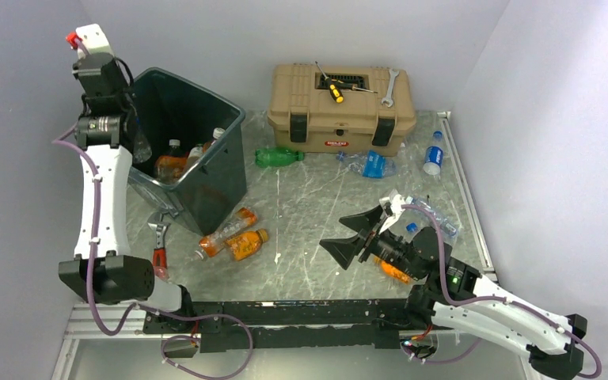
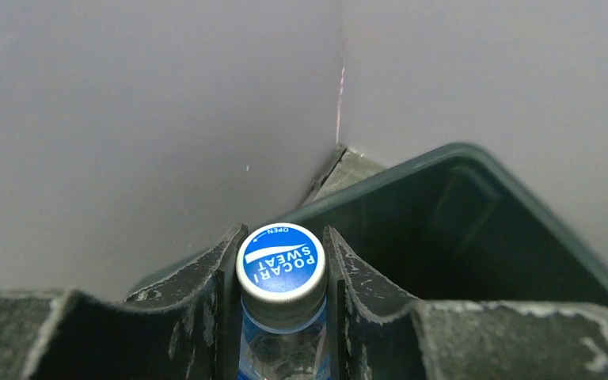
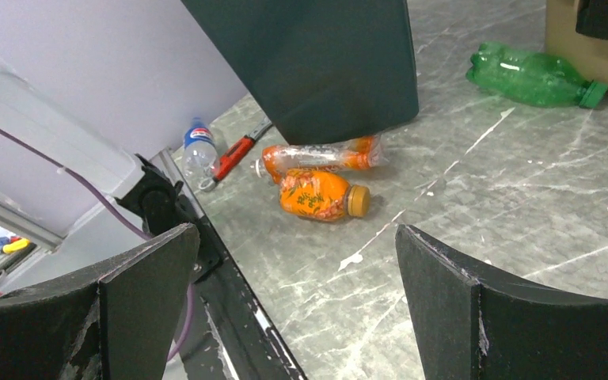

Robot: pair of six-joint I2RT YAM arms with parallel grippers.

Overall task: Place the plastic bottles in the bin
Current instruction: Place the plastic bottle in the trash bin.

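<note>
step in hand: left gripper (image 2: 283, 239), clenched on a blue-capped bottle (image 2: 279, 267), hangs over the bin (image 2: 443, 152) rim. next: release it above the bin opening. right gripper (image 3: 297, 231) stands released, empty.

You get soft, even light from overhead in all 3 views, bright without blowing anything out. On the table (image 1: 309, 206), shadows are faint and sit close under the toolbox (image 1: 340, 119) and the bin (image 1: 206, 190), whose inside reads dark. The stone top has a mild sheen, and the green bottle (image 3: 530, 75) carries small white highlights. In the left wrist view the blue-capped bottle (image 2: 280, 265) is sharp. The right gripper (image 3: 297, 233) fingers (image 3: 514, 317) loom dark and slightly soft at the near edge.
</note>
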